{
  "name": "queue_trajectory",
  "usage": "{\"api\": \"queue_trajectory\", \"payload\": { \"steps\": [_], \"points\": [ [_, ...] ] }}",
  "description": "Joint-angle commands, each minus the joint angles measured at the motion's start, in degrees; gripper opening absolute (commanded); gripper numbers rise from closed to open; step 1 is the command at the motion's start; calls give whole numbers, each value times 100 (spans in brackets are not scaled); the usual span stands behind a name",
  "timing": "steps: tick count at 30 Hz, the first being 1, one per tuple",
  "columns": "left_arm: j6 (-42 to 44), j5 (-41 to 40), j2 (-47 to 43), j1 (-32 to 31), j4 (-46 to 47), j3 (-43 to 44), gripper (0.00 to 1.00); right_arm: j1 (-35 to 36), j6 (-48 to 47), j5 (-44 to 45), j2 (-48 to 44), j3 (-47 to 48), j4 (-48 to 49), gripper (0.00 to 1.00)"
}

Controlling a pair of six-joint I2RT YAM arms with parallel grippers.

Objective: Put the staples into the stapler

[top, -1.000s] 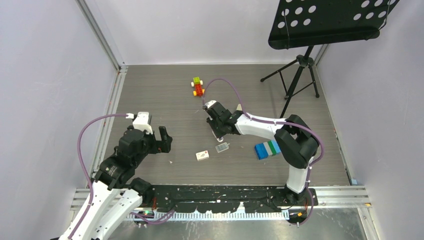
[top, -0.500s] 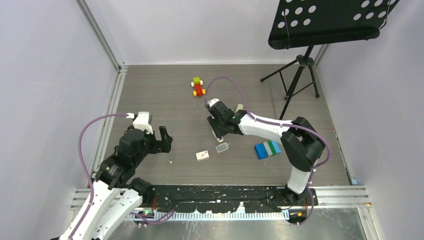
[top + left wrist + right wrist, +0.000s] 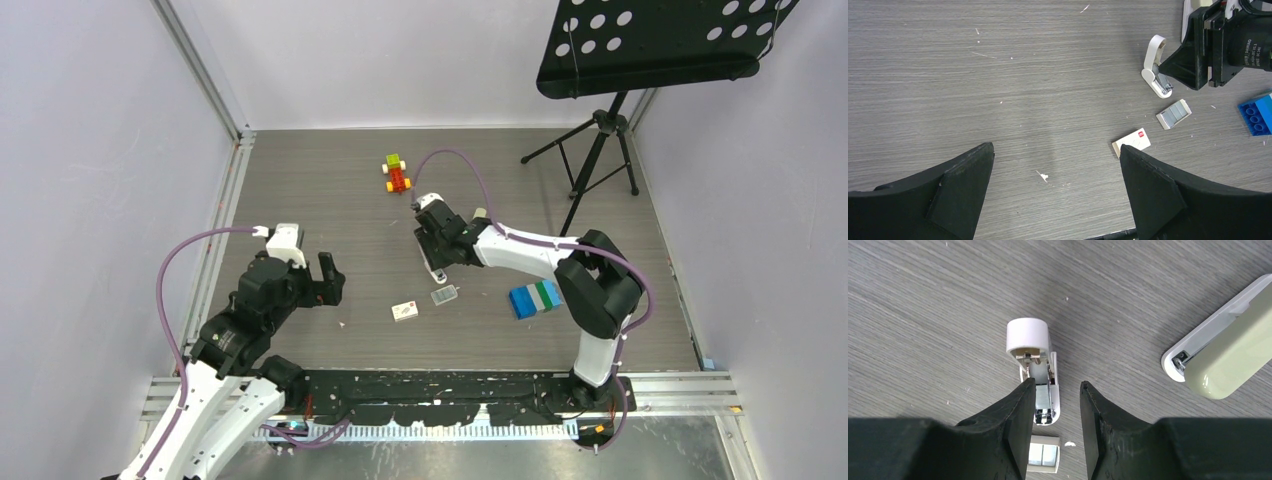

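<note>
Right pincer (image 3: 1056,385): hung low over the desk (image 3: 948,75), fingers parted partway, clamped on nothing; stood astride the near end of a white stubby piece (image 3: 1029,337), itself hinged open with a metal channel bared.
Left pincer (image 3: 1055,150): spread wide and empty, held above bare desk well apart from everything else.
Stapler (image 3: 1218,355): the white stubby piece, open at the right pincer's fingers; another lay flat on the desk, beige top up and closed, off toward the right edge of the right wrist view, near but not touching.
Beige one's long axis: ran on a diagonal, metal-mouthed end pointed down and in toward the right pincer, other end cut off by the frame.
Staples (image 3: 1174,113): sat as a grey block in a small white tray, just beyond the open end of the white stubby piece, on the side toward the arm bases.
Carton (image 3: 1131,142): lay apart from the tray, red mark up, nearer the left arm.
Nearer arm: right, by a wide margin, to both stapler and staples.
Step judged: nothing yet loaded; called next for the right pincer to stay at the open white stapler and work there.
</note>
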Motion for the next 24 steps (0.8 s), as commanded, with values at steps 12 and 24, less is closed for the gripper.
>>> {"api": "queue_trajectory", "payload": {
  "steps": [12, 24],
  "points": [
    [91, 99, 4, 55, 263, -18, 100, -88, 241, 112, 145, -3, 490, 43],
    [91, 133, 40, 68, 276, -15, 100, -87, 284, -39, 13, -268, 298, 43]
  ]
}}
